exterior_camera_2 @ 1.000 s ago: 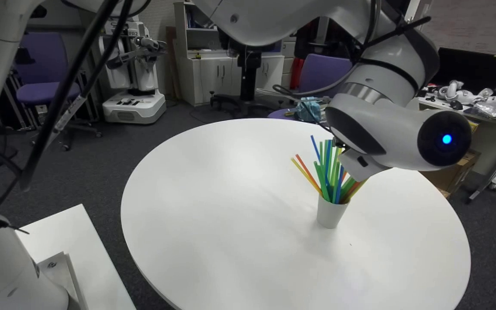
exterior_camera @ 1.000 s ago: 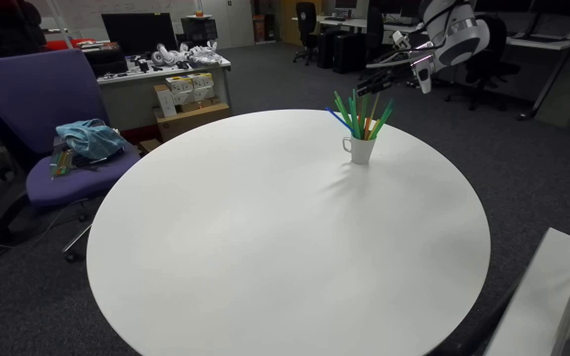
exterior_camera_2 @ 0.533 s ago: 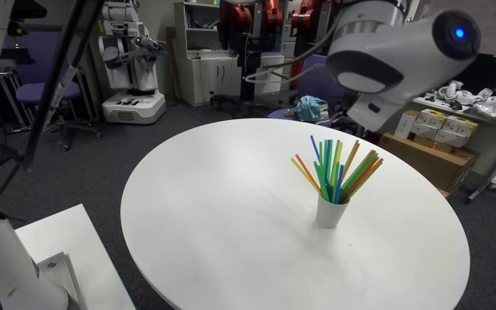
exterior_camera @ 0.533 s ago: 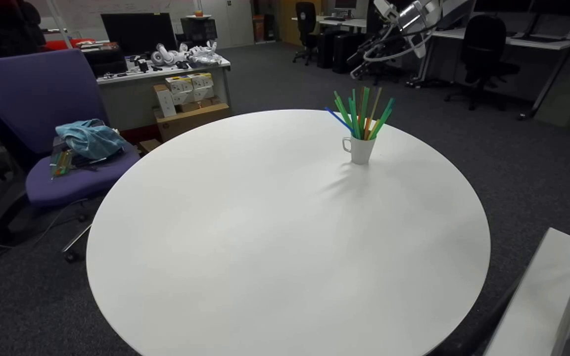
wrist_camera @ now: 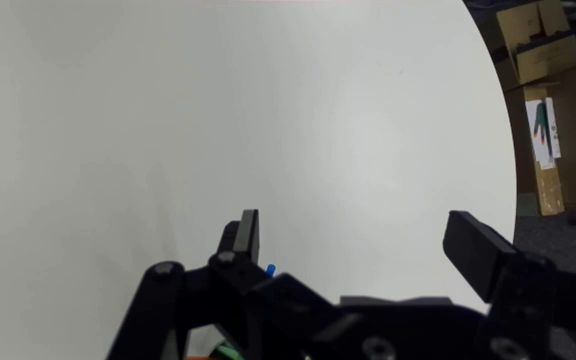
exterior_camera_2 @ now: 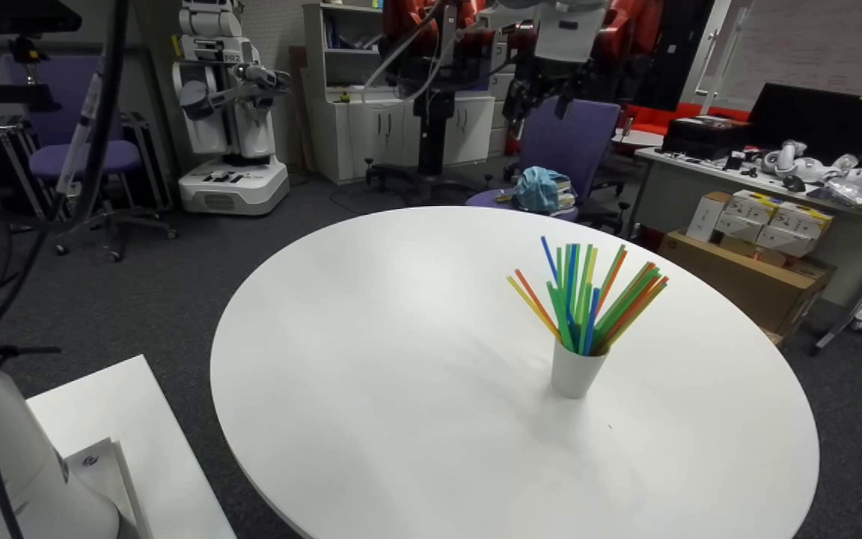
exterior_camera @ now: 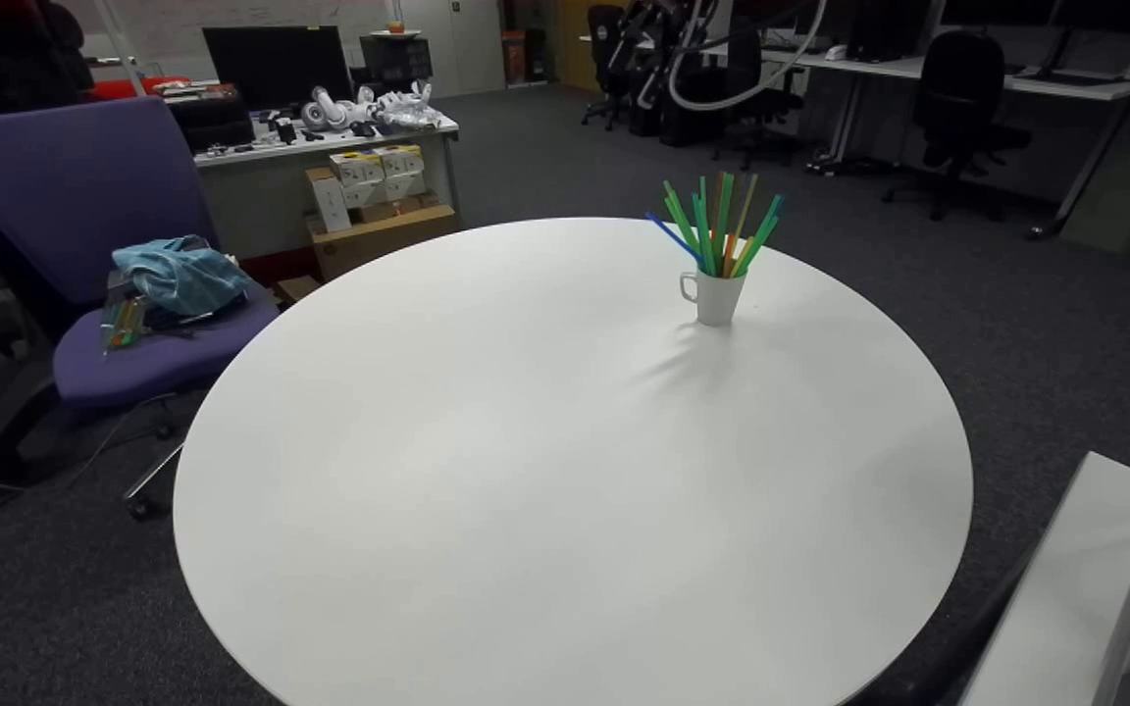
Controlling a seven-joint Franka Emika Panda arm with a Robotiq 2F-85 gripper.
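Observation:
A white mug stands upright on the round white table (exterior_camera: 487,471), in both exterior views (exterior_camera: 719,302) (exterior_camera_2: 575,374). It holds several straws (exterior_camera: 725,221) in green, blue, orange and yellow, fanned out above the rim; the straws also show in an exterior view (exterior_camera_2: 572,299). My gripper (wrist_camera: 353,235) is open in the wrist view, its fingers wide apart with nothing between them. A blue straw tip (wrist_camera: 271,270) and a bit of green show beside and below its left finger; most of the mug is hidden there. In an exterior view my gripper (exterior_camera_2: 539,93) hangs high, apart from the straws.
A purple chair (exterior_camera: 133,226) with a blue cloth (exterior_camera: 179,277) on it stands beside the table. A desk with boxes (exterior_camera_2: 760,224) under it is behind. The robot base stands on a white side table (exterior_camera_2: 132,427). Loose cables (exterior_camera_2: 87,135) hang from the arm.
The arm has risen and swung away from the mug; in an exterior view it no longer covers the straws. The mug and straws have not moved.

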